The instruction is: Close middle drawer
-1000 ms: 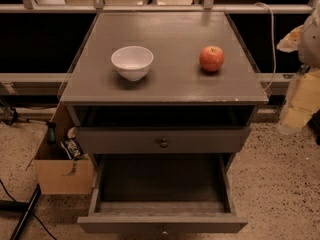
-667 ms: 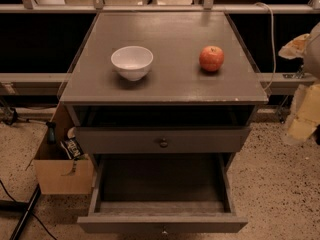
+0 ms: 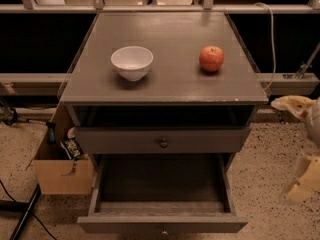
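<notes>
The middle drawer (image 3: pixel 162 223) is pulled far out at the bottom of the grey-brown cabinet. Its deep plain box is empty, and its flat front with a small dark knob faces me at the lower edge. The drawer above it (image 3: pixel 163 143) stands only slightly out, with a dark gap over it. My gripper (image 3: pixel 299 144) hangs in the air at the right edge, to the right of the cabinet and level with the drawers. Its two pale fingers (image 3: pixel 292 105) are spread apart, hold nothing and touch nothing.
A white bowl (image 3: pixel 132 62) and a red apple (image 3: pixel 211 58) sit on the cabinet top (image 3: pixel 165 86). An open cardboard box (image 3: pixel 62 171) with items stands on the floor against the cabinet's left side. A cable (image 3: pixel 272 39) hangs at the back right.
My gripper has moved down along the right side of the cabinet, from beside the top to level with the drawers. The drawers, bowl and apple have not moved.
</notes>
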Robot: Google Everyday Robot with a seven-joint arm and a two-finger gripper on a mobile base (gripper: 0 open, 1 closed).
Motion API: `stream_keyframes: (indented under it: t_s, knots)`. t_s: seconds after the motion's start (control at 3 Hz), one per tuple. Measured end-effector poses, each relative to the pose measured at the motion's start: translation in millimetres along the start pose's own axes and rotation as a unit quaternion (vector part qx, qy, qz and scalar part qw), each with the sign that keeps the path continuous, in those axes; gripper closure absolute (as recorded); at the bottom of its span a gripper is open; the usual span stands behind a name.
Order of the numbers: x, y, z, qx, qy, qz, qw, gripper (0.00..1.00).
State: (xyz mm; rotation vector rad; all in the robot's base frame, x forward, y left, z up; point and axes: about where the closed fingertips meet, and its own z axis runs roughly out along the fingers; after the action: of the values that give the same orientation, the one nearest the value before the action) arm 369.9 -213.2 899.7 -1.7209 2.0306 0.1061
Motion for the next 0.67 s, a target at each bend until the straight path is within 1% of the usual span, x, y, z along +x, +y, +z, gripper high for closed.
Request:
stream_keyframes:
  t_s: [0.33,0.67]
  knots:
    - [1,42,49,-0.046,-0.035,-0.013,0.9982,0.00]
    - [11,73,105,-0.098,-0.022,0.006,0.9950,0.00]
